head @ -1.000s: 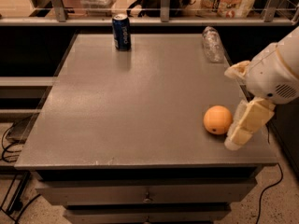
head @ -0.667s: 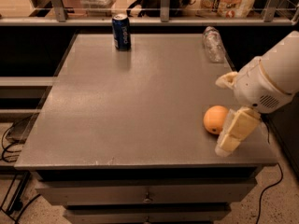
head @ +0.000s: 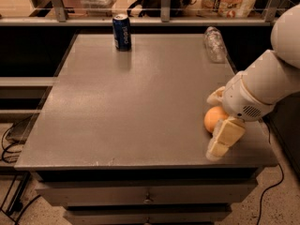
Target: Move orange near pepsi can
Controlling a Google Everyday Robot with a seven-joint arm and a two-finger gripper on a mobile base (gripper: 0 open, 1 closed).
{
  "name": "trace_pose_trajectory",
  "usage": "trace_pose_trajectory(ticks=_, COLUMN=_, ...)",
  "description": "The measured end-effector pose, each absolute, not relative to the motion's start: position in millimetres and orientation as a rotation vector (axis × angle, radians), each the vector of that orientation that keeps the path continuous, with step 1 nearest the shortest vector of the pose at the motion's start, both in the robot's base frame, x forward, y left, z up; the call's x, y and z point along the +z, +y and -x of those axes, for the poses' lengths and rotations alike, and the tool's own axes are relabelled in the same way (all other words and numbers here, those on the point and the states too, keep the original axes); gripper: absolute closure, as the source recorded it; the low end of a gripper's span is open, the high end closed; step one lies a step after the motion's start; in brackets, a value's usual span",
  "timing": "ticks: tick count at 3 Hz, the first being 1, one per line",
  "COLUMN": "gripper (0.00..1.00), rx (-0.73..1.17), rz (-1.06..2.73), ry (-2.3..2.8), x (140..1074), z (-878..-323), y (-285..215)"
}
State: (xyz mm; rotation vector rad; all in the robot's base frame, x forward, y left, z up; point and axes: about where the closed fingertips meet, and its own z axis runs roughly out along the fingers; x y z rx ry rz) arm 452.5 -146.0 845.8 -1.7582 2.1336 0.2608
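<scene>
Item one: pepsi can (head: 122, 32), dark blue with white "pepsi" lettering, upright at the far edge of the counter (head: 140, 102). One orange (head: 213, 118) sits near the front right corner, well apart from the can. One clear bottle (head: 214, 43) lies far right. End effector (head: 213, 125) has its fingers spread wide on either side of the orange; contact cannot be told.

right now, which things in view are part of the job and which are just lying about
Part of the job: orange near the table front right corner; pepsi can upright at the back left; gripper at the orange.
Just lying about: clear plastic bottle on its side at the back right; cables on the floor.
</scene>
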Motion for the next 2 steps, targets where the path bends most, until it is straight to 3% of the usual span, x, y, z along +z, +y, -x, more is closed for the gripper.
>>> trace_pose_trajectory(ticks=2, gripper=0.65, rx=0.221, rz=1.760, ry=2.145, x=847.0, z=-456.4, y=-143.8)
